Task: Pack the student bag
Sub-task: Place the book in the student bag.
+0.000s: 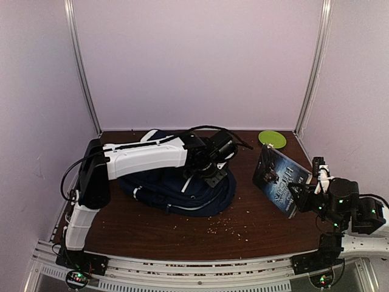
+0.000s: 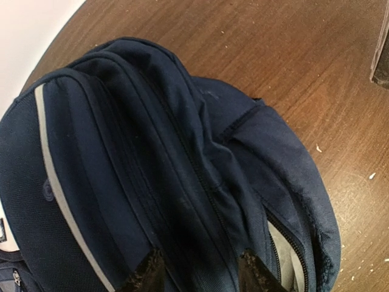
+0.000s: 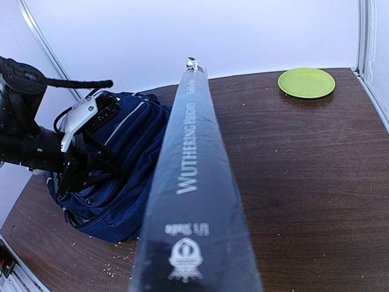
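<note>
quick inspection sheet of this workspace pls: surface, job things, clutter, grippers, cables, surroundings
surface: dark brown wooden table, strewn with pale crumbs
job's things: navy-blue fabric backpack lying left of centre; dark-covered book, Wuthering Heights, held tilted at right
clutter: round lime-green plate in far right corner
grippers: left gripper on the backpack, fingertips astride a fold, grip unclear; right gripper shut on the book
cables: black cable arching over the left arm
surroundings: pale walls, metal corner posts
</note>
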